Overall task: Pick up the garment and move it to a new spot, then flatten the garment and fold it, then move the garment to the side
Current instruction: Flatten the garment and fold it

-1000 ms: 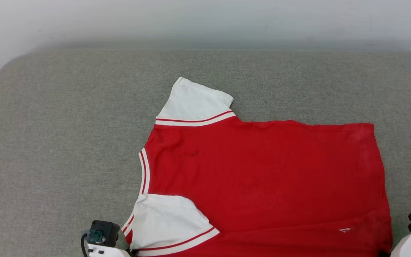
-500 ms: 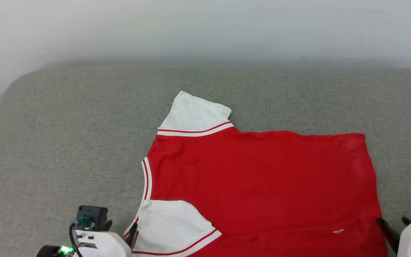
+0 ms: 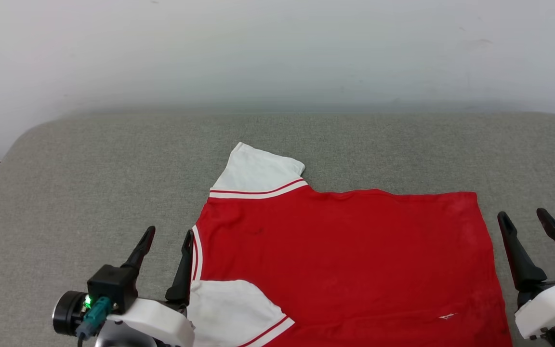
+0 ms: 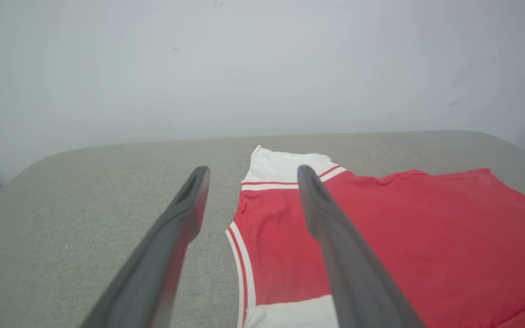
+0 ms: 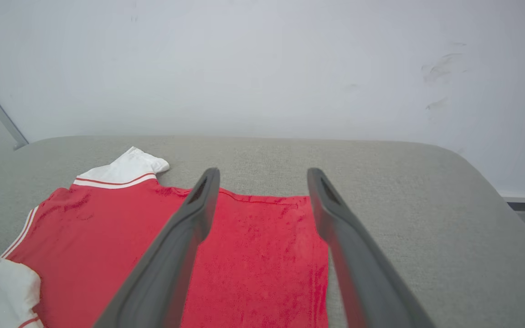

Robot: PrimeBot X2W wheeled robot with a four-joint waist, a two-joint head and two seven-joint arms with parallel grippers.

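Note:
The garment (image 3: 345, 260) is a red T-shirt with white sleeves and red-and-white striped trim. It lies flat on the grey cushion, collar to the left and hem to the right. My left gripper (image 3: 169, 234) stands open just left of the collar, with nothing between its fingers. Past the hem on the right, my right gripper (image 3: 522, 215) is open and empty too. In the left wrist view the garment (image 4: 381, 237) spreads to the right of the open left gripper (image 4: 249, 172). From the right wrist, the garment (image 5: 253, 255) shows under the open right gripper (image 5: 262, 173).
The grey cushion (image 3: 89, 193) has rounded far corners and ends at a pale wall (image 3: 277, 53). Bare fabric stretches to the left of the garment and behind it. A narrower bare strip (image 5: 426, 237) runs along the right side.
Both grippers went from shut to open, let go of the garment's near edge and rose clear of it. The head camera has tilted up, so the whole picture sits lower.

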